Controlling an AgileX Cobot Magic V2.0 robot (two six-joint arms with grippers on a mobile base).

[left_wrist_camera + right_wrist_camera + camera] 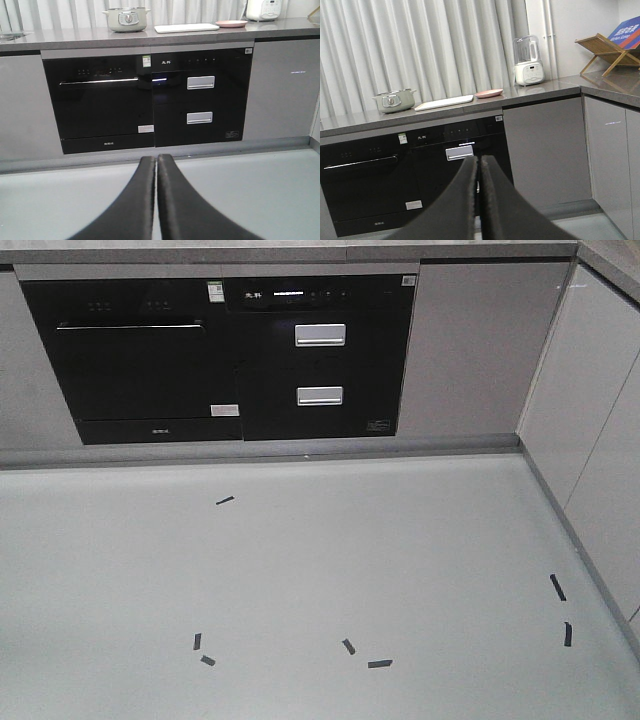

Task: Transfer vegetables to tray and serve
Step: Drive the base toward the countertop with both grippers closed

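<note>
the front view takes in only the grey floor, dotted with short black tape marks, and two black built-in appliances. the bench top appears in the wrist views alone. there the cream-white tray lies flat on the grey bench, between a pale green pot and the pink plate, just beside the plate. only the right wrist view shows the wooden rack in the corner and a blue sign, its writing illegible. the left jaws and the right jaws are each pressed together, gripping nothing, low in front of the appliances. the tray sits well beyond and above them. the lettuce leaf cannot be made out from here. a green-and-white sticker and white lettering on the appliance fronts are too small to read.
</note>
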